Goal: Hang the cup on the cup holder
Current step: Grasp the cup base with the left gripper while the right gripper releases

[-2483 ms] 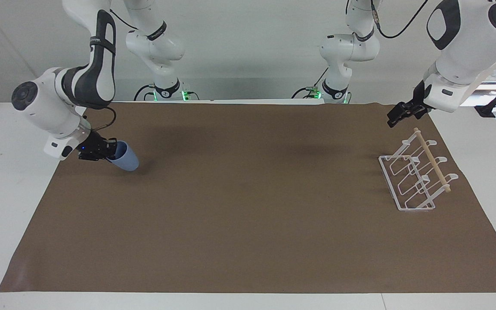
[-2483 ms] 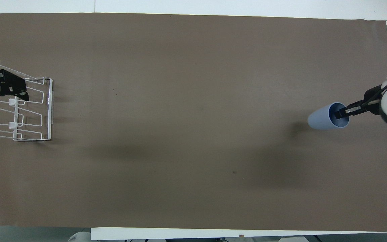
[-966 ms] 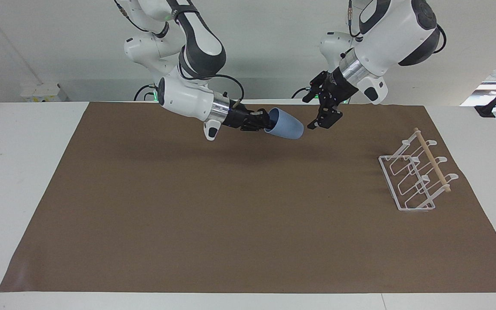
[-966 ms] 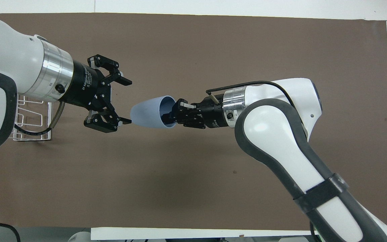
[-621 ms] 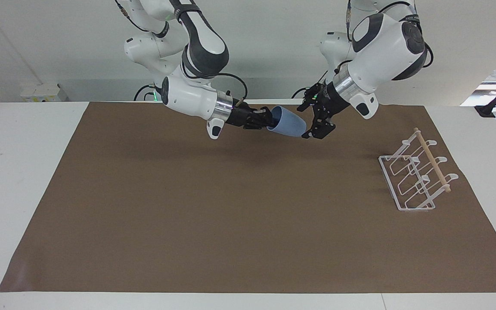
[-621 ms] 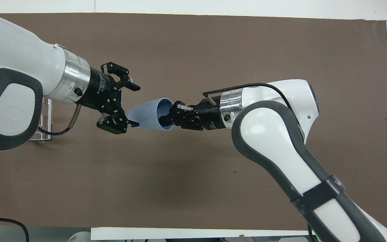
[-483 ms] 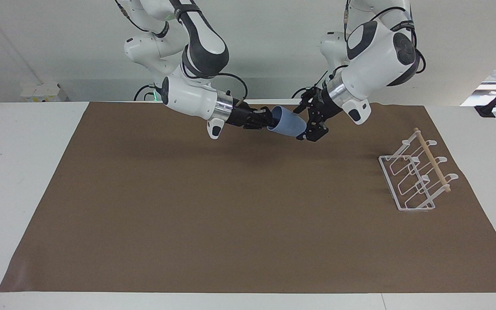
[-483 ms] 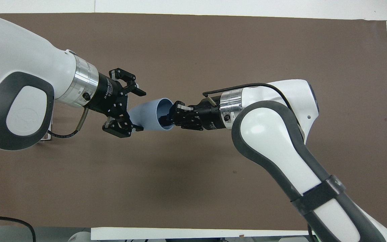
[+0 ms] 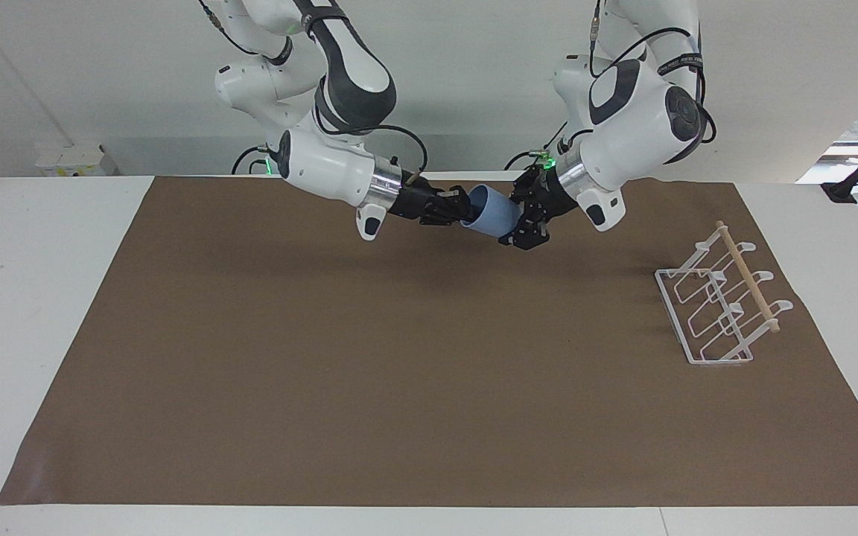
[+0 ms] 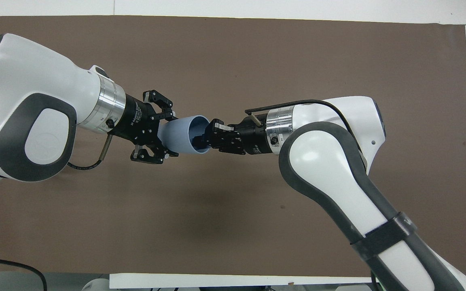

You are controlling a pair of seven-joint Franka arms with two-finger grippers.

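Inside left gripper, cup base hides.

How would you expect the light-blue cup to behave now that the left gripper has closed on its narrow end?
The cup looks plain and smooth, tapering toward its base, so the left gripper may slide off. It is probably light and stiff: the right gripper carries it sideways by the rim alone.

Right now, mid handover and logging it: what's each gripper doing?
Right gripper: shut on the cup rim.
Left gripper: closed, fingers around the cup's base.
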